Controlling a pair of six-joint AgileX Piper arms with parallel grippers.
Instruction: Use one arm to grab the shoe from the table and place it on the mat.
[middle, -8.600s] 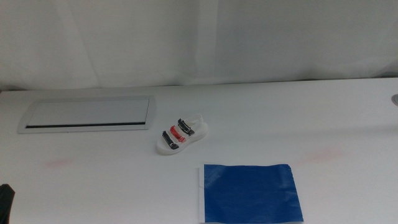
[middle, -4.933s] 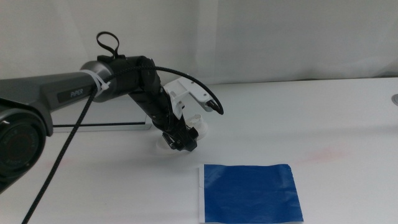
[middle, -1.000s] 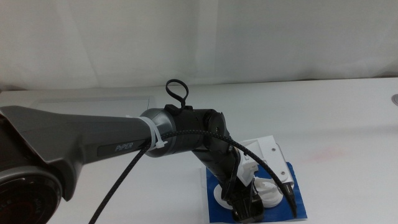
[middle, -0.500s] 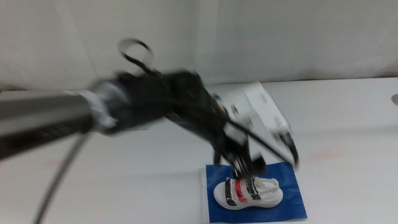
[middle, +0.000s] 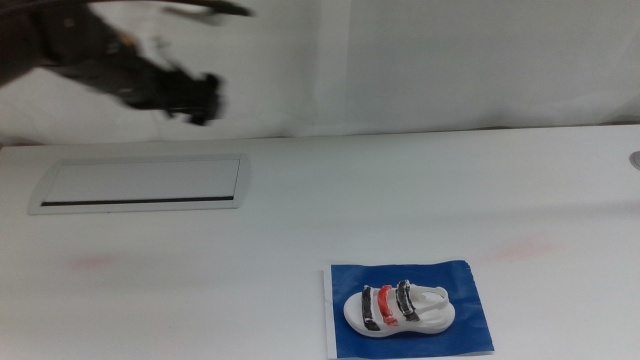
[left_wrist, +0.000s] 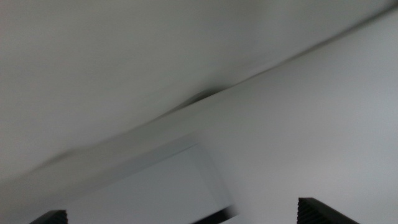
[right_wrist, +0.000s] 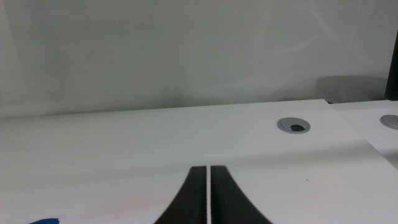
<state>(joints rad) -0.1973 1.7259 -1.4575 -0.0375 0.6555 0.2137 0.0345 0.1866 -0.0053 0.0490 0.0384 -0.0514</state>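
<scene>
The shoe (middle: 400, 308) lies on the mat (middle: 470, 330), toe toward the left arm's side and white heel strap toward the right arm's side, sole down, its two black straps and the red one between them facing up. It sits in the middle of the mat, with blue showing on every side of it. The mat lies flat on the table (middle: 300, 230) near the front edge of the middle view.

The left gripper (middle: 190, 95) is high in the air, well apart from the shoe and the mat, up toward the far left corner and above the grey panel (middle: 140, 183). It is motion-blurred in the middle view, so its shape is hard to read there. In its own wrist view only the two jaw tips show at the corners of the frame, set wide apart with nothing between them; beyond them is blurred white table and the edge of the panel (left_wrist: 155, 186).

The right gripper (right_wrist: 208, 199) waits low over the table on the far side of the mat from the left gripper. Its jaws are pressed together with only a thin slit between them. Ahead of it a round grey grommet (right_wrist: 294, 125) is set in the table.
</scene>
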